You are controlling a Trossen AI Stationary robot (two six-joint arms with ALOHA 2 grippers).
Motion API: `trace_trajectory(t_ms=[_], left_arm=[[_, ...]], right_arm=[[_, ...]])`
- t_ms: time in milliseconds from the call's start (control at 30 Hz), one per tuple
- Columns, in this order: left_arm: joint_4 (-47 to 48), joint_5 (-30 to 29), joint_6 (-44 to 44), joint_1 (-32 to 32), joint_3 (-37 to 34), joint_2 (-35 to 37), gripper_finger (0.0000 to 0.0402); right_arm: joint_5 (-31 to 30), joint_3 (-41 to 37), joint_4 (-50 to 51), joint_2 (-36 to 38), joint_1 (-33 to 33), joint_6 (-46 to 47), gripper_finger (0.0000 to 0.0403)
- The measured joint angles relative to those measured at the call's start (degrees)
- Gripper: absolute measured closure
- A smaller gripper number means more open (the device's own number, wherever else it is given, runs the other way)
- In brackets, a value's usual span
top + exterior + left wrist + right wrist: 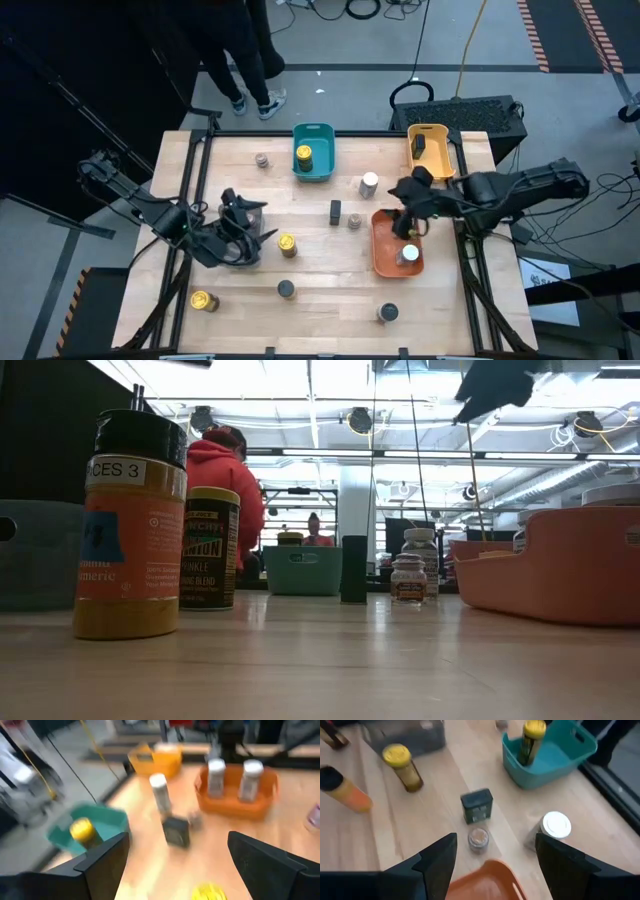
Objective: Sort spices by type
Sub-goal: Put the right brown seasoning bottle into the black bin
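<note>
Bare wood (wide) between yellow-topped jar (287, 244) and orange tray (380, 262).

Orange jar (130, 525) label reads "CES 3" (start cut off), other txt illegible.

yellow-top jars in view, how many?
3. One stands in the teal tray: yellow-top jar. One stands mid-table by the left gripper: jar. One is at the front-left: jar. None seems hidden.

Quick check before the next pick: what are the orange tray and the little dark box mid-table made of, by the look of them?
Orange tray: looks like moulded plastic, smooth and slightly glossy, with rounded rim and corners. Dark box: probably a metal tin, judging by its sharp rectangular edges and printed face, though painted card or plastic cannot be ruled out.
</note>
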State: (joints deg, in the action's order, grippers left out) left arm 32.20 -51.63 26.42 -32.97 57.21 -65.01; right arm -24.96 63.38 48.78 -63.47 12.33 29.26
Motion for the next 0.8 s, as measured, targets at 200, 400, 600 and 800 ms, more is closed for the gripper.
trace_trajectory(t_ms=[200,400,600,800], left_arm=[[11.3,3.7,12.4,0.0,0.0,0.0,0.0057],[12.9,3.2,12.7,0.0,0.0,0.0,0.0057],[13.4,-0.9,10.1,0.0,0.0,0.0,0.0057],[13.4,-2.1,9.2,0.0,0.0,0.0,0.0057]], right_arm=[[8.5,4.0,4.9,-7.7,-7.1,-1.9,0.0149],[11.9,5.6,4.6,-15.2,-10.2,-10.3,0.0149],[12.3,6.6,2.7,-21.9,-11.2,-19.3,0.0149],[16.4,6.6,-1.1,-25.1,-11.1,-32.0,0.0149]])
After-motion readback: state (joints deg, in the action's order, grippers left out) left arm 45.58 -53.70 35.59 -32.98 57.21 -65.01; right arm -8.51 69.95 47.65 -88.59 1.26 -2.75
